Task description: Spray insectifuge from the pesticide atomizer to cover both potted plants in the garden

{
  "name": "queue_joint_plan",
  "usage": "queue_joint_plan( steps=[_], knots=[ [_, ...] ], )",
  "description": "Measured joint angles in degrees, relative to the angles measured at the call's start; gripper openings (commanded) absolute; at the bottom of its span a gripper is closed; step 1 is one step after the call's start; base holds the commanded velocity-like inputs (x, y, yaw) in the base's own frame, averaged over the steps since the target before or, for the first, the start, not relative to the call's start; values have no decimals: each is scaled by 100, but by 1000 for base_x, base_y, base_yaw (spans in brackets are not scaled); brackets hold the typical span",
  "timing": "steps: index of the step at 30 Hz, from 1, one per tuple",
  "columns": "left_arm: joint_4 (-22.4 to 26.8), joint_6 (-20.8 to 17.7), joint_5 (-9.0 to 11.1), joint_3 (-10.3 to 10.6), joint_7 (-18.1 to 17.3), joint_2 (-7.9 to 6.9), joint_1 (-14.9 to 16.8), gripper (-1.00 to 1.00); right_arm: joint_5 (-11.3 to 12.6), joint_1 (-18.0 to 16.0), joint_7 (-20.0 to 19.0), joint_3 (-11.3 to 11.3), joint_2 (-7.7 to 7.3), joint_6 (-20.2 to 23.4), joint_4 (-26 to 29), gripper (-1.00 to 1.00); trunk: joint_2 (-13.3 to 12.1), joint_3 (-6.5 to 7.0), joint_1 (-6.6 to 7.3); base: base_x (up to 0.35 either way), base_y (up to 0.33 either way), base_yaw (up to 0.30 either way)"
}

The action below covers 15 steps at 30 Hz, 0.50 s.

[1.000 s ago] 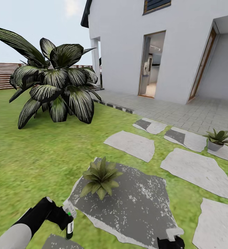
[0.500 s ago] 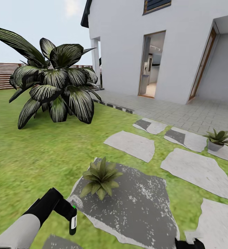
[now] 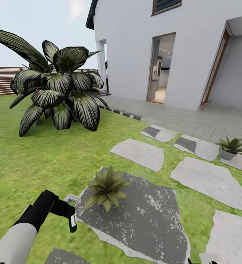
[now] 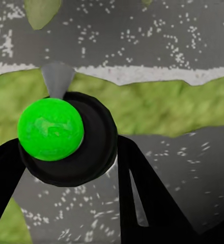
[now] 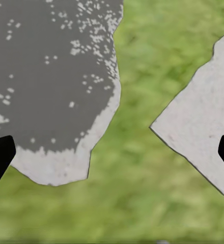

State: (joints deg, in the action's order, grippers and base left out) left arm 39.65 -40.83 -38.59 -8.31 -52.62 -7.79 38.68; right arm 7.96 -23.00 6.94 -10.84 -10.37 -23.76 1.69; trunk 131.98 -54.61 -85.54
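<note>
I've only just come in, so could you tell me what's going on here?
The left gripper holds the atomizer low over the lawn, beside the near potted plant on a dark stone. A second potted plant sits further off. The right gripper hangs open over grass and stones.

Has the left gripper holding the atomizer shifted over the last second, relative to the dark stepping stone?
Yes. The left gripper with the pesticide atomizer has risen, now level with the dark stepping stone's left corner, nearer the near potted plant.
</note>
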Motion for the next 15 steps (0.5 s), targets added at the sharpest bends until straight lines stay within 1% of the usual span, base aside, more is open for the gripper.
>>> queue_joint_plan(
  steps=[5, 6, 8, 9, 11, 13, 15],
  knots=[
    [36, -26, -4, 18, -12, 33, -32, -100, 0, 0, 0, -5, 0, 2, 0, 100, 0, 0, 0, -1, 0, 0],
    [28, -31, 3, 24, -21, 59, -35, -100, 0, 0, 0, -6, 0, 2, 0, 100, 0, 0, 0, 0, 0, 0],
    [22, -38, 17, 96, -42, 85, -23, -100, 0, 0, 0, -7, 1, 0, 0, 100, 0, 0, 0, 0, 0, 0],
    [16, -65, 27, 173, -69, 98, -13, -100, 0, 0, 0, -7, 1, 1, 0, 100, 0, 0, 0, 0, 0, 0],
    [5, -269, 27, 387, -207, 121, -3, -100, 0, 0, 0, -5, 0, 1, 0, 100, 0, 0, 0, 0, 0, 0],
    [27, -583, 7, 670, -473, 79, 3, -100, 0, 0, 0, -6, 0, 2, 0, 100, 0, 0, 0, 0, 0, 0],
    [37, -684, -20, 794, -631, 25, 5, -100, 0, 0, 0, -2, 0, 2, 0, 100, 0, 0, 0, 0, 0, 0]
  ],
)
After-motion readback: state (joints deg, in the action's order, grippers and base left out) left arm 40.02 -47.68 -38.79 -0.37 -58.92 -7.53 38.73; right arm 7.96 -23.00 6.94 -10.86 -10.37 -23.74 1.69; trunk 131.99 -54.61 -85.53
